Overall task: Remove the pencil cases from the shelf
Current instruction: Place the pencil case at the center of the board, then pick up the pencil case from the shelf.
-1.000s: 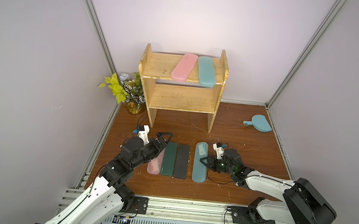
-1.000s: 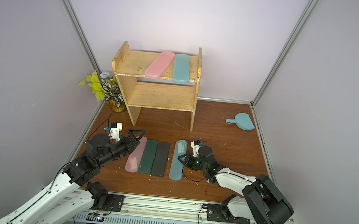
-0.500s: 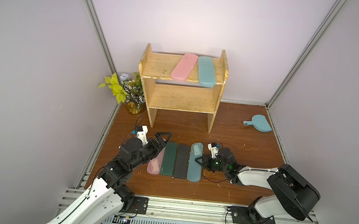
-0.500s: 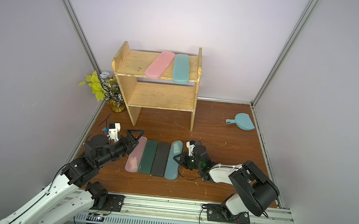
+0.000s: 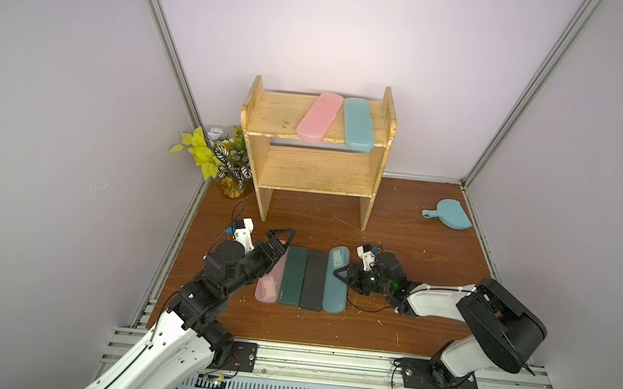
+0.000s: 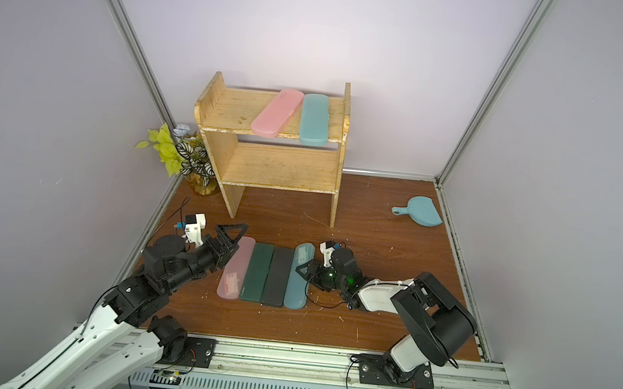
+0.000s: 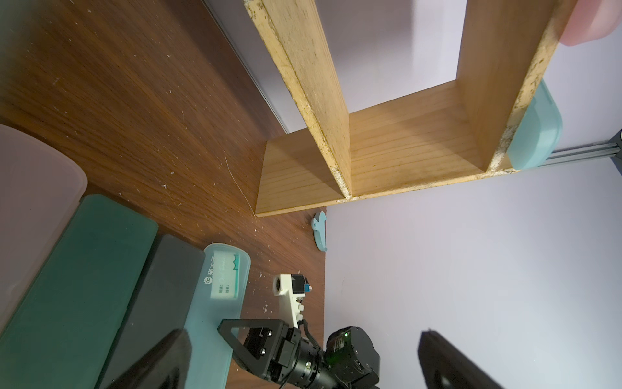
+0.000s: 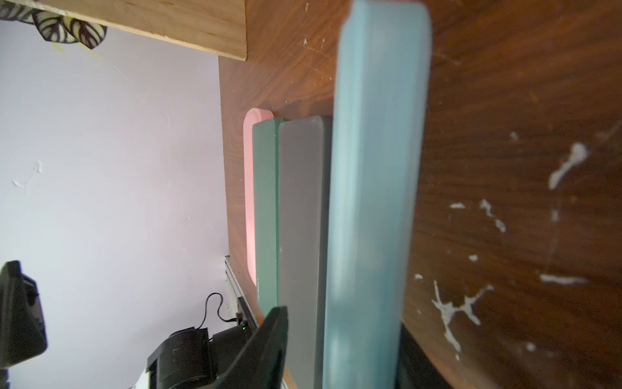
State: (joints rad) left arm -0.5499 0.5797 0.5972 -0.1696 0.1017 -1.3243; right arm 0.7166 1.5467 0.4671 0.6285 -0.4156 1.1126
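The floor pink case has its upper end covered by the left gripper in the top left view only. In the right wrist view it shows only as a thin strip behind the dark green case. In that same view the floor teal case is smeared with blur and fills the middle of the frame edge-on.

In the left wrist view the shelf pink case is cut off at the upper right corner. The shelf teal case shows there only by its overhanging end. Both lie on the top board of the shelf, right of centre.

The right gripper has its fingers parted astride the floor teal case. One finger stands clear, with the black case showing in the gap. Whether the other finger touches the case cannot be told. The left gripper is spread wide with nothing between its fingers.

A second earlier the floor teal case lay apart from the black case, with bare floor between them. Now it sits flush against it, making four in a row at lower centre. The right gripper was then pressed together. The left gripper has scarcely moved.
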